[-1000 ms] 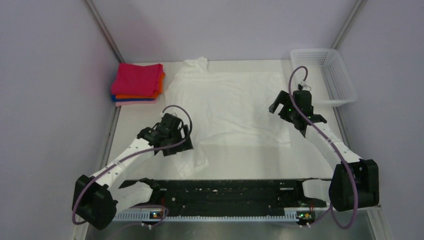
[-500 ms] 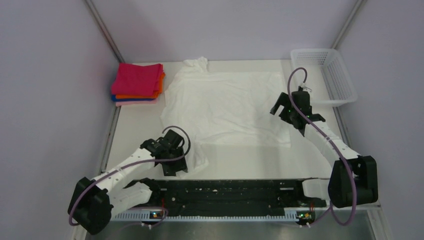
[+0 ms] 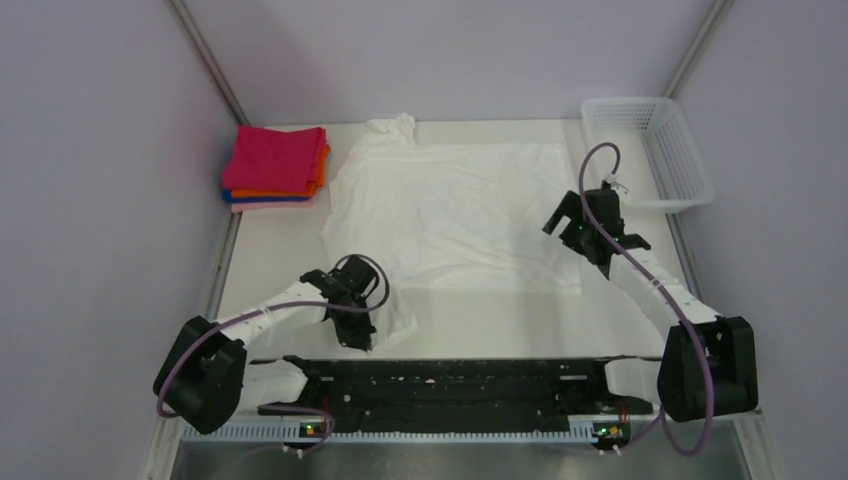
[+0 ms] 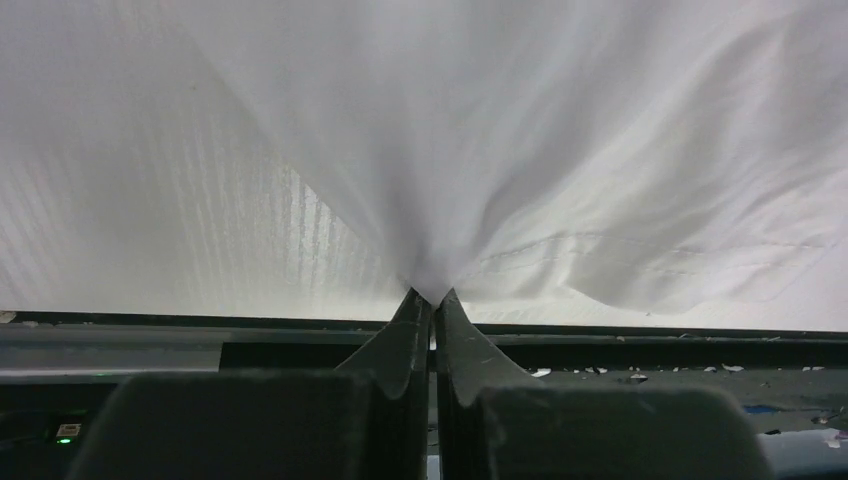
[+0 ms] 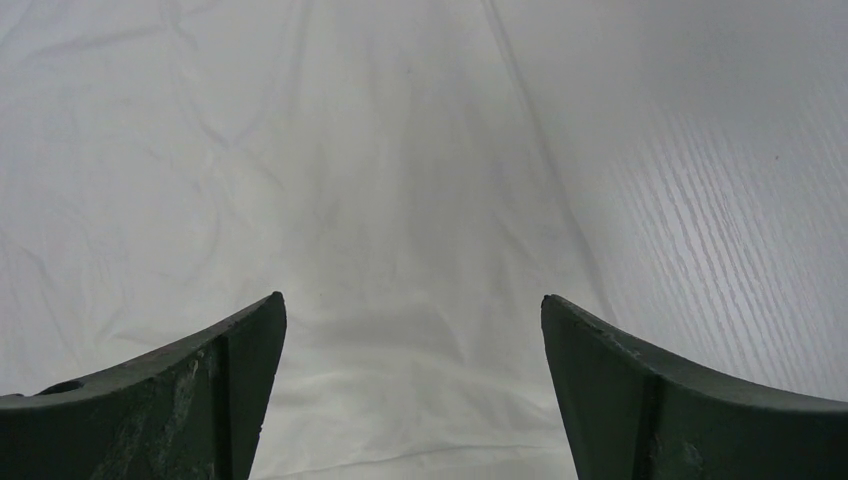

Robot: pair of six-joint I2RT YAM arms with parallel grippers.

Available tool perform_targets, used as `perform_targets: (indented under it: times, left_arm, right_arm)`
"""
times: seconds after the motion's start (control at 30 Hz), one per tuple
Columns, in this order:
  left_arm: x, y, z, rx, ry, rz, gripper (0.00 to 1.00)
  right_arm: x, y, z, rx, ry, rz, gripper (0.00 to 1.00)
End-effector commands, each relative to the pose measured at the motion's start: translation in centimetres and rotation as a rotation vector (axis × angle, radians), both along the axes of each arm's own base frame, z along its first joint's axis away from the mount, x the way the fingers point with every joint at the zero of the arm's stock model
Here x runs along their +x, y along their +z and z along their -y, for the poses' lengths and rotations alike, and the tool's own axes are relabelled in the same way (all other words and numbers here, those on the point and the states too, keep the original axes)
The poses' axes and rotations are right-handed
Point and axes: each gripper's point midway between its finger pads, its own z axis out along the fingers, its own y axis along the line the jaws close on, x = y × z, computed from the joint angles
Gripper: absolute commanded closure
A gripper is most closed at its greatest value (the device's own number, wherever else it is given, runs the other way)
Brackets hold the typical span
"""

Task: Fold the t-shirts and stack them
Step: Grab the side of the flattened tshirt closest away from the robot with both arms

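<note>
Left gripper (image 4: 432, 300) pinches the white t-shirt (image 3: 450, 210) at its near edge. Right gripper (image 5: 412, 305) hovers over it, jaws spread. Folded shirts (image 3: 275, 165) and mesh basket (image 3: 690, 172) lie well apart.

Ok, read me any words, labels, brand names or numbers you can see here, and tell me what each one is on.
No readable text anywhere.
The white t-shirt, the folded shirts and the white basket show no print, label or number in any view.
</note>
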Motion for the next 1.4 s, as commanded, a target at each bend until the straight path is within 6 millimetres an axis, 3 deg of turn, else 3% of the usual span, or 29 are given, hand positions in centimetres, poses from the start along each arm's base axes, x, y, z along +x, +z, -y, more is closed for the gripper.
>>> perform_targets:
  times: [0.0, 0.23, 0.4, 0.6, 1.0, 1.07, 1.23, 1.37]
  left_arm:
    - [1.3, -0.8, 0.2, 0.020, 0.011, 0.039, 1.00]
    - [0.2, 0.4, -0.2, 0.020, 0.022, 0.015, 1.00]
    - [-0.8, 1.0, -0.1, -0.006, 0.016, -0.015, 1.00]
    - [-1.6, 1.5, 0.1, -0.031, 0.020, -0.031, 1.00]
    - [-2.3, 1.6, 0.0, -0.045, 0.061, -0.044, 1.00]
    - [-2.5, 1.6, 0.1, -0.054, 0.066, -0.048, 1.00]
    - [-3.3, 2.0, 0.1, -0.070, 0.098, -0.054, 1.00]
    - [-4.6, 2.0, 0.3, -0.102, 0.140, -0.071, 1.00]
  right_arm:
    - [-1.3, 0.3, 0.8, 0.028, -0.076, 0.024, 0.05]
    - [-6.8, -2.5, 3.5, -0.032, -0.216, -0.110, 0.07]
    - [-9.9, -5.6, 4.1, -0.015, -0.283, -0.153, 0.17]
    - [-10.0, -7.5, 3.8, 0.004, -0.288, -0.166, 0.44]
    - [-9.5, -10.1, 3.4, 0.028, -0.297, -0.193, 0.54]
    - [-9.4, -10.2, 3.1, 0.040, -0.285, -0.200, 0.62]
    - [-9.9, -10.0, 2.7, 0.047, -0.262, -0.216, 0.98]
    - [-11.6, -9.4, 2.9, 0.032, -0.239, -0.246, 1.00]
